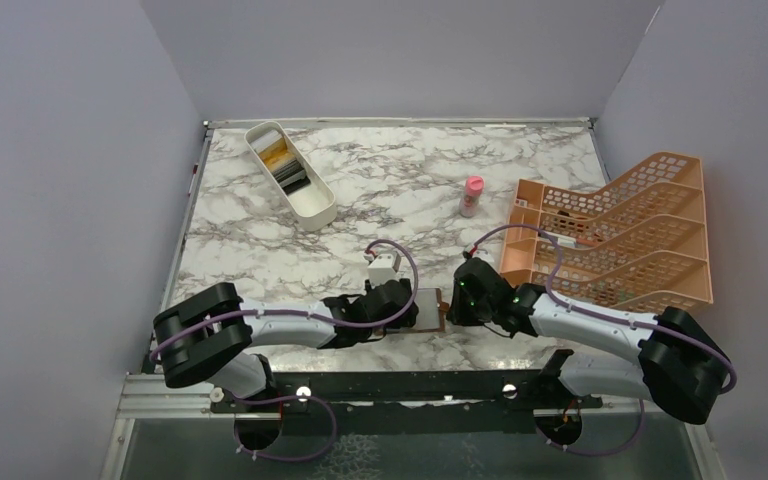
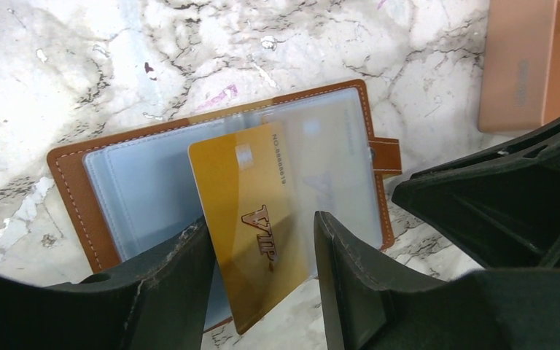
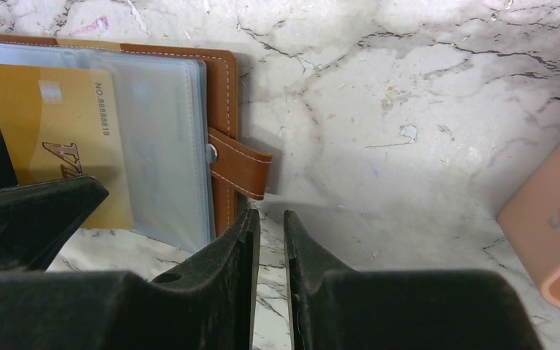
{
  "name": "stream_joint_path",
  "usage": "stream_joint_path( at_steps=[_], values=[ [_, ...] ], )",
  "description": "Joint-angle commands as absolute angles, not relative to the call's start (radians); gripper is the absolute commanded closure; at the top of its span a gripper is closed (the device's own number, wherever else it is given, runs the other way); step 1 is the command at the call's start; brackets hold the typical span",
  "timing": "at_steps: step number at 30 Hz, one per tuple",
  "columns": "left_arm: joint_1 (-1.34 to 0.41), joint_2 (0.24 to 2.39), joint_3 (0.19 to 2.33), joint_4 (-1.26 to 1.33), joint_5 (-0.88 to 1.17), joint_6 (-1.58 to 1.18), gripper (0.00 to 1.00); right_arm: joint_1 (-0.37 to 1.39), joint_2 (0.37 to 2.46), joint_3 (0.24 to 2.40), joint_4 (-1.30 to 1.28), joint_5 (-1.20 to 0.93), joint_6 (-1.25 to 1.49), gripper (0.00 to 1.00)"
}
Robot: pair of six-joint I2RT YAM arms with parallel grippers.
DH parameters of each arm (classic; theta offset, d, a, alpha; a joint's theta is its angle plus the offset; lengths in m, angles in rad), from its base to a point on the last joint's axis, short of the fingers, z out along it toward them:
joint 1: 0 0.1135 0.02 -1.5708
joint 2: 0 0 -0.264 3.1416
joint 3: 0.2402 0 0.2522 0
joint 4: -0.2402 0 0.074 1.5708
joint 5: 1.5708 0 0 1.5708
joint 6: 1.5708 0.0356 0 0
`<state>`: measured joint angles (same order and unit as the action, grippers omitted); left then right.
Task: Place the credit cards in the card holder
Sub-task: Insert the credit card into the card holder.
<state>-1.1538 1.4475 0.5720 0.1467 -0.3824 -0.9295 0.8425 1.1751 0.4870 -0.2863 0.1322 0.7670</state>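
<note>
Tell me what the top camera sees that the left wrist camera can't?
Only the top camera shows the white tray holding yellow and dark cards, and the pink bottle. Only the left wrist camera shows the gold card marked VIP, lying on clear sleeves between the left gripper's fingers. Both show the open brown card holder on the marble table, plus the orange rack, though the wrist camera catches just its corner.
</note>
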Motion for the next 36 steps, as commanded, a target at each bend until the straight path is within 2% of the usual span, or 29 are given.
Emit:
stream_joint_path(
  at_steps=[1, 12, 27, 36],
  values=[
    [-1.150, 1.439, 0.603, 0.063, -0.410, -0.932, 0.46, 0.844, 1.160, 0.486, -0.287, 0.119, 0.769, 0.76],
    [-1.151, 1.460, 0.650, 0.019, -0.411, -0.911, 0.42, 0.844, 1.168, 0.497, -0.288, 0.114, 0.761, 0.77],
    [-1.157, 1.527, 0.704, 0.014, -0.388, -0.899, 0.41, 0.844, 1.189, 0.492, -0.259, 0.103, 0.768, 0.77],
    [-1.173, 1.550, 0.681, 0.111, -0.340, -0.950, 0.42, 0.844, 1.203, 0.468, -0.178, 0.028, 0.802, 0.78]
  ],
)
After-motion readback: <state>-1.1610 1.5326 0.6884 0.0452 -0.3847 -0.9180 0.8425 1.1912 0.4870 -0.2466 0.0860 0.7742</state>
